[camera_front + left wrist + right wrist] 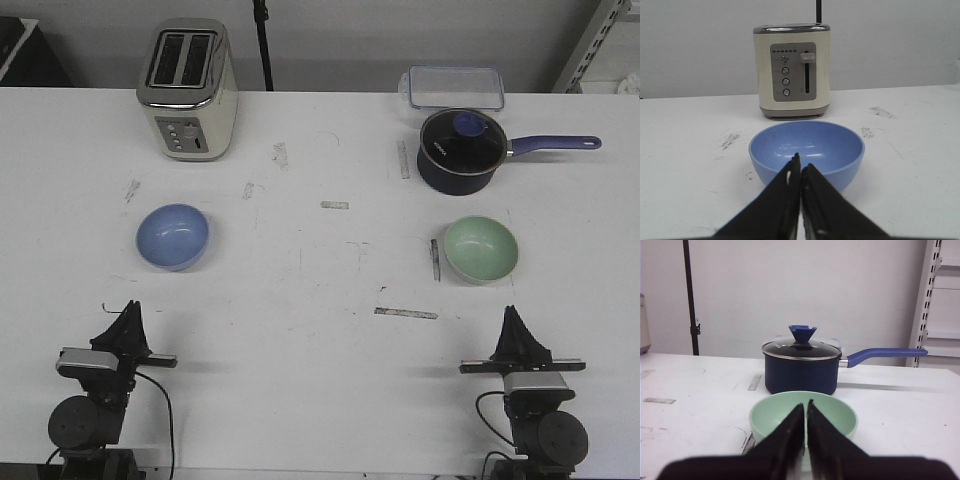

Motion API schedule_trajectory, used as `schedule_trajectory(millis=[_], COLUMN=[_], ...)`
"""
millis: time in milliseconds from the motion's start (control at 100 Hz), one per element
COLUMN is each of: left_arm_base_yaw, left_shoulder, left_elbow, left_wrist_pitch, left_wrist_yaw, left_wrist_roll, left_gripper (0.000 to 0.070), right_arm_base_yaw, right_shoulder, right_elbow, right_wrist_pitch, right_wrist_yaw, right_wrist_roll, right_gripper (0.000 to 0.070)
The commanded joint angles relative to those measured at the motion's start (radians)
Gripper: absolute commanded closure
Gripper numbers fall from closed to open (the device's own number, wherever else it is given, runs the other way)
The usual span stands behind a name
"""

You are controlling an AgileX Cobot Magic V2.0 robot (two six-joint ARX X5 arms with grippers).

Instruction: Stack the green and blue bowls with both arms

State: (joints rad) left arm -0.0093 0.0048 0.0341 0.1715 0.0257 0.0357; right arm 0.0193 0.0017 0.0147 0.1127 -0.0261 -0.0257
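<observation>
The blue bowl (173,236) sits upright and empty on the left half of the white table, seen close in the left wrist view (806,150). The green bowl (481,249) sits upright and empty on the right half, just in front of the saucepan (803,415). My left gripper (131,306) rests near the table's front edge, short of the blue bowl, shut with nothing in it (800,162). My right gripper (511,311) rests near the front edge, short of the green bowl, shut and empty too (805,404).
A cream toaster (188,90) stands at the back left. A dark navy saucepan (458,150) with a glass lid and blue handle stands behind the green bowl, a clear plastic box (452,88) behind it. Bits of tape (405,313) lie on the table.
</observation>
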Motion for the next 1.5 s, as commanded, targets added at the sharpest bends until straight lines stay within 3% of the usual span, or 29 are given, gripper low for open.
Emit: schedule_trajectory(millis=[0, 550, 790, 1490], left_arm_base_yaw=[0.0, 0.0, 0.0, 0.0], left_shoulder=[-0.002, -0.002, -0.002, -0.002], left_elbow=[-0.023, -0.023, -0.023, -0.023], left_wrist_pitch=[0.013, 0.013, 0.013, 0.013], left_wrist_yaw=[0.0, -0.001, 0.0, 0.0], left_wrist_roll=[-0.002, -0.002, -0.002, -0.002], left_gripper=[0.0698, 0.0698, 0.0698, 0.0698], right_arm_base_yaw=[0.0, 0.0, 0.0, -0.035], right_shoulder=[0.0, 0.0, 0.057, 0.862], right_elbow=[-0.002, 0.026, 0.152, 0.789], right_wrist_pitch=[0.006, 0.003, -0.128, -0.49], right_wrist_yaw=[0.0, 0.009, 0.077, 0.084], right_wrist_roll=[0.011, 0.001, 0.002, 0.043], right_gripper=[0.0697, 0.0697, 0.0697, 0.0697])
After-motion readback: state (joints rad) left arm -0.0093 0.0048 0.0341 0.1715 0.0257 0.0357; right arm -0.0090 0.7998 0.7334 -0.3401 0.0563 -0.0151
